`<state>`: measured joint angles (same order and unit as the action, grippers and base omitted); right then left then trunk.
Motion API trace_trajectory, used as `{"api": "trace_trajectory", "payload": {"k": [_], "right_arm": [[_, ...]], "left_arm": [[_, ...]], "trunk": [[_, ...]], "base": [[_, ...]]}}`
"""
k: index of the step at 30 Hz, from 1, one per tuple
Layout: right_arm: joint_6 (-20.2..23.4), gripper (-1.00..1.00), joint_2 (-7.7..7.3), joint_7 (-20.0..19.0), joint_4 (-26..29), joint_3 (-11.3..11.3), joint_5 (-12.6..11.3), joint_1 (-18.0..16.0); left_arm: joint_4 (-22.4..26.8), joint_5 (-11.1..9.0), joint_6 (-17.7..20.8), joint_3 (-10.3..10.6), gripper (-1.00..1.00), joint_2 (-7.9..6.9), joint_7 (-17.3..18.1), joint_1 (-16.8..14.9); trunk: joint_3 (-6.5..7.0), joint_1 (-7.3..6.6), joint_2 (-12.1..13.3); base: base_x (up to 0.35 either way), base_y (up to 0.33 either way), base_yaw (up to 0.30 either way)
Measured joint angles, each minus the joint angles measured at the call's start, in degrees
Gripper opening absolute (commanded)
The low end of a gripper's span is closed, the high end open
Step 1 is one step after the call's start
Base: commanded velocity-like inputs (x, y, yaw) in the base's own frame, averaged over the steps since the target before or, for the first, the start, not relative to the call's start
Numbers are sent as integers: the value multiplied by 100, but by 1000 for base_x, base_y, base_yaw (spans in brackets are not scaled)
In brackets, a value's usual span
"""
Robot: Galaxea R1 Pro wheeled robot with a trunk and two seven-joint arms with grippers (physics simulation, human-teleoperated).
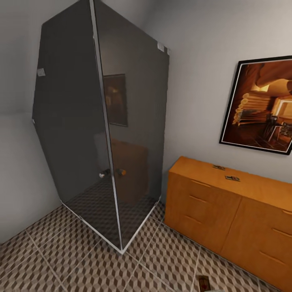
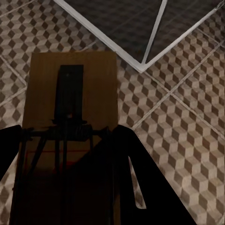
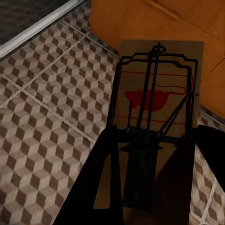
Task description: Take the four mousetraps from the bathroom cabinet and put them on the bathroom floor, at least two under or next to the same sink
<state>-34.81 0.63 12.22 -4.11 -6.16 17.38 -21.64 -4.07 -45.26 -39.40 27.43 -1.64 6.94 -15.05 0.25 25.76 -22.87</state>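
Two mousetraps lie on the flat top of the orange-brown cabinet at the right. In the left wrist view, my left gripper is shut on a tan mousetrap, held above the bathroom floor near the shower's corner. In the right wrist view, my right gripper is shut on another mousetrap with a red spot, held over the tiles beside the cabinet front. A mousetrap's end shows at the head view's bottom edge.
A dark glass shower enclosure with a metal frame fills the corner at left, its base rail on the tiles. A framed picture hangs on the wall above the cabinet. Patterned floor lies open at front left.
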Motion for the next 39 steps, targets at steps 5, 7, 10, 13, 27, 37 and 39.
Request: {"api": "trace_trajectory", "payload": {"k": [5,7,10,13,27,37,39], "right_arm": [[2,-100,0,5,2,2,0,0],[2,-100,0,4,2,-2,0,0],[2,-100,0,4,2,1,0,0],[2,-100,0,3,2,2,4,0],[11,-100,0,-56,2,28,18,0],[37,-100,0,-58,2,27,18,0],[37,-100,0,-58,2,28,18,0]], "left_arm": [[0,-7,5,-13,-100,1,-1,0],[0,-7,5,-18,-100,2,0,0],[0,-9,4,-20,-100,4,4,0],[0,-10,5,-16,-100,6,4,0],[9,-19,8,3,-100,7,27,0],[9,5,15,34,-100,2,44,0],[9,1,15,30,-100,2,45,0]], "trunk": [[0,0,0],[0,0,0],[0,0,0],[0,0,0],[0,0,0],[0,0,0],[0,0,0]], "base": [[0,0,300],[0,0,300],[0,0,300],[0,0,300],[0,0,300],[0,0,300],[0,0,300]]}}
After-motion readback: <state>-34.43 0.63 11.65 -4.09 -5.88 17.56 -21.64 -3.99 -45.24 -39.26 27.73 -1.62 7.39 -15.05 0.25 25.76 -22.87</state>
